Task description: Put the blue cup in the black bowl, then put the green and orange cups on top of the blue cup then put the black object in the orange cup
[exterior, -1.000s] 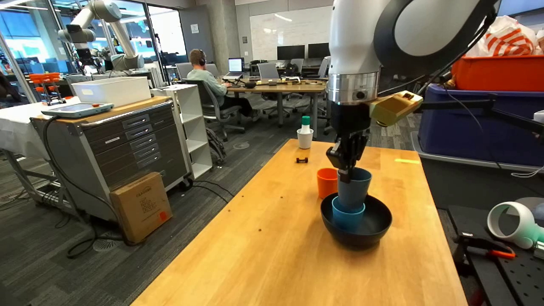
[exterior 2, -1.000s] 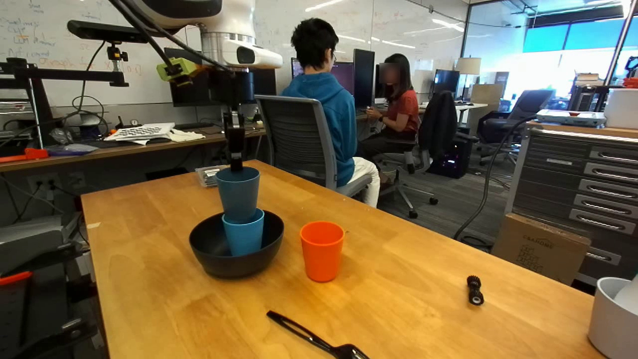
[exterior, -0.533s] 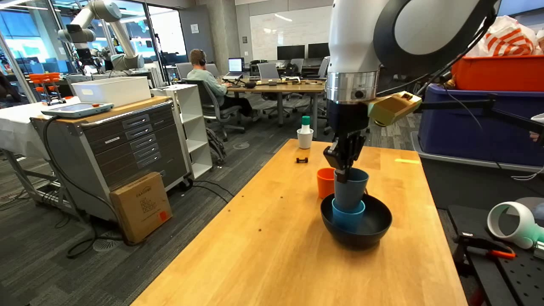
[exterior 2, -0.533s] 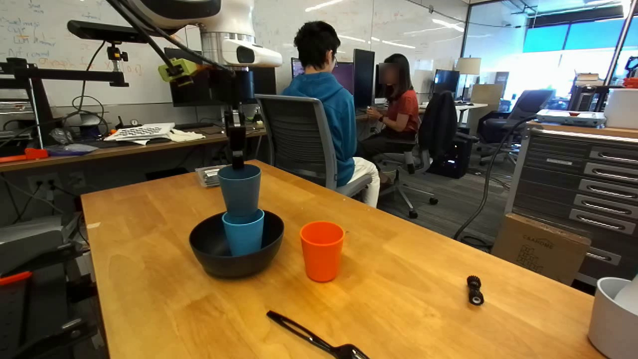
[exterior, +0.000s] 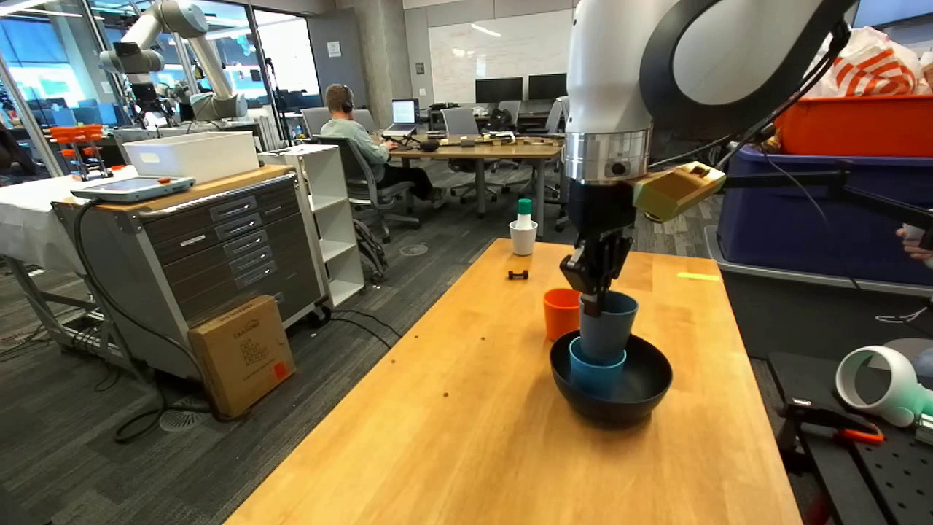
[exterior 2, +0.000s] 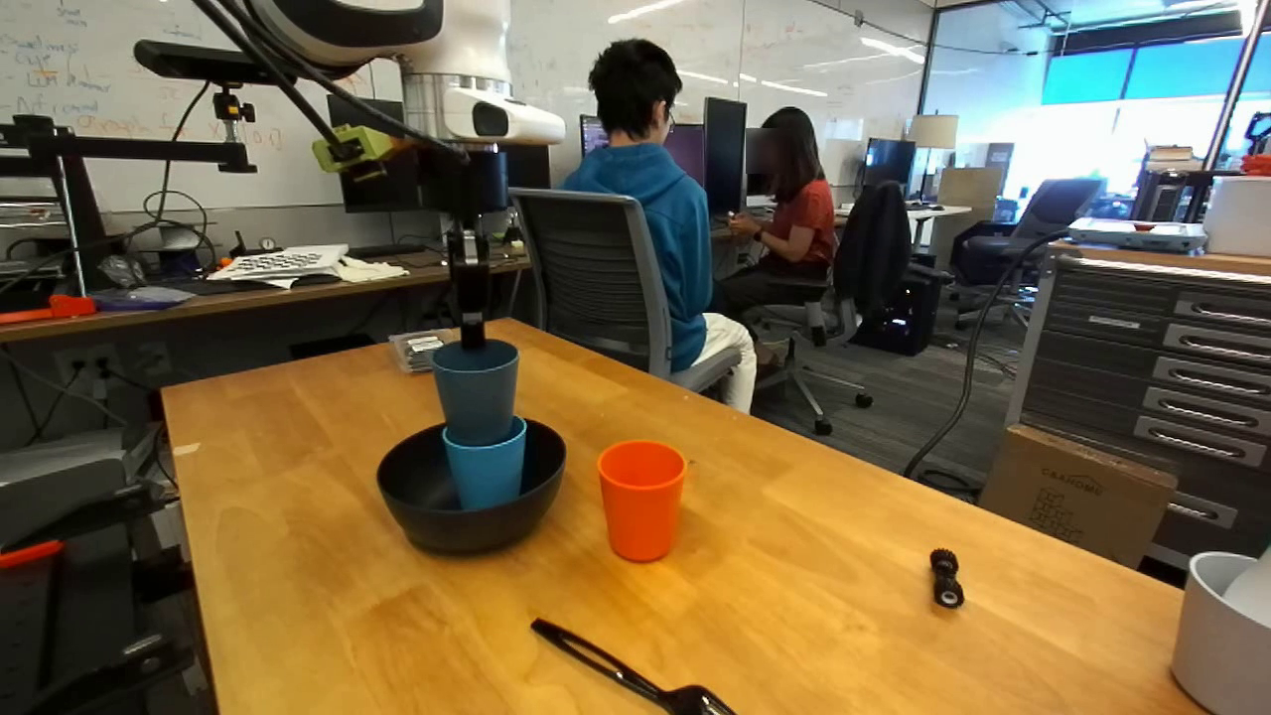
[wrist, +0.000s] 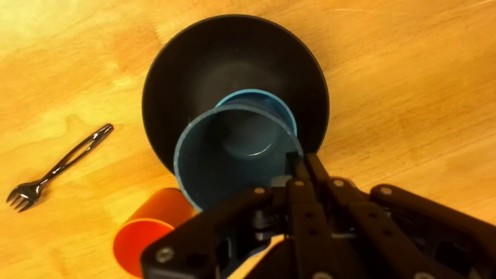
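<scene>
The gripper (wrist: 303, 159) pinches the green cup (wrist: 232, 159) at its right rim in the wrist view; its base is at the mouth of the blue cup (exterior 2: 487, 477), in the black bowl (exterior 2: 427, 511). I judge this cup light, stiff, maybe slippery; the rim suits for holding

The gripper (wrist: 304, 157) pinched the green cup (wrist: 232, 153) over the blue cup (wrist: 272, 102) standing inside the edge of the black bowl (wrist: 228, 54).
</scene>
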Tool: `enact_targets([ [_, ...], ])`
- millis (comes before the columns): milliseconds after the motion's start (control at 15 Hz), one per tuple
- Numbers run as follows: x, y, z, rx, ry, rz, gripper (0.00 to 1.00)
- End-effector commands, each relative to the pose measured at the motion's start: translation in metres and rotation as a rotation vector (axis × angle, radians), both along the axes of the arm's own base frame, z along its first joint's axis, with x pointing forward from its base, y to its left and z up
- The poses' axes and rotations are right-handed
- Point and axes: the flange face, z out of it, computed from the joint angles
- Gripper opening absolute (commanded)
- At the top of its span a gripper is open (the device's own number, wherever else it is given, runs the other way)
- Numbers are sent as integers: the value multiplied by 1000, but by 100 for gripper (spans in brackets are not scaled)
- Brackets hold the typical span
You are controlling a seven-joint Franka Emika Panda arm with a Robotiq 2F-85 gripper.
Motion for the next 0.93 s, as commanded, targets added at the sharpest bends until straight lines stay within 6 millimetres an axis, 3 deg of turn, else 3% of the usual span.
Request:
enact_targets([
  [0,-4,-8,-7,5,-12,-6,2],
  [867,-3,-7,-33,30,-73,-33,4],
])
